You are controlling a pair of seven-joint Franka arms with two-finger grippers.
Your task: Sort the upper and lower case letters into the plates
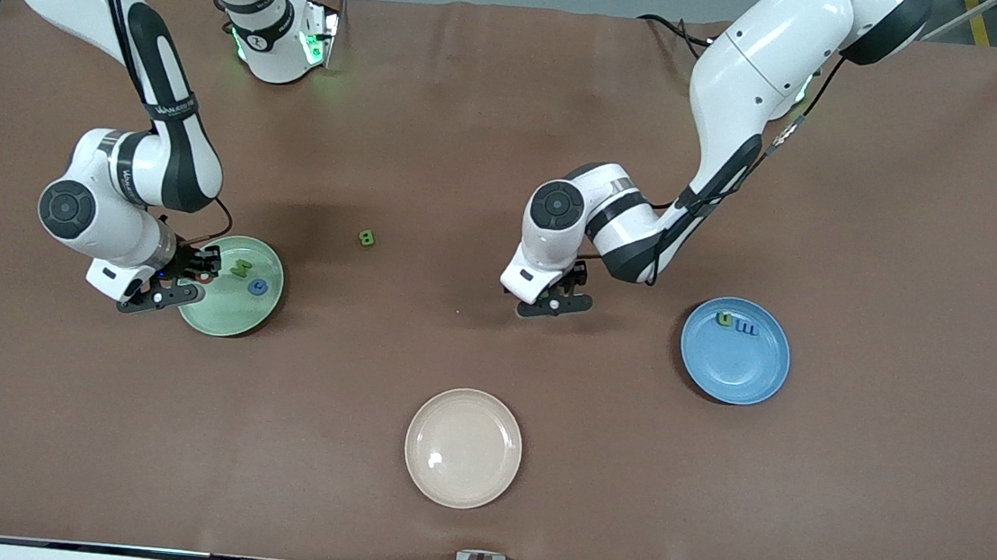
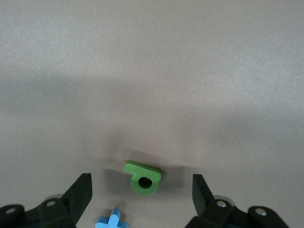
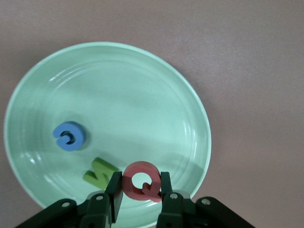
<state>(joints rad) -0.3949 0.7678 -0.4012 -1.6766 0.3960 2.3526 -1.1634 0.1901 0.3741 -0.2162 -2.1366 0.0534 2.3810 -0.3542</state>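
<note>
My right gripper [image 3: 140, 184] is shut on a red round letter [image 3: 141, 179] with a small tail. It holds the letter just above the pale green plate [image 3: 203, 137], near the rim. A green N [image 3: 100, 173] and a blue G [image 3: 70, 136] lie in that plate [image 1: 229, 315]. My left gripper [image 2: 141, 195] stands open low over the bare table, its fingers on either side of a green p [image 2: 142, 177], apart from it. A blue cross-like t [image 2: 110, 221] lies close beside the p. The blue plate [image 1: 738, 373] holds a green u [image 1: 724, 318] and a blue m [image 1: 745, 328].
A green B [image 1: 367, 238] lies alone on the brown table between the two grippers [image 1: 197, 273] [image 1: 556, 300]. A cream-white plate [image 1: 463, 447] sits nearer to the front camera, mid-table.
</note>
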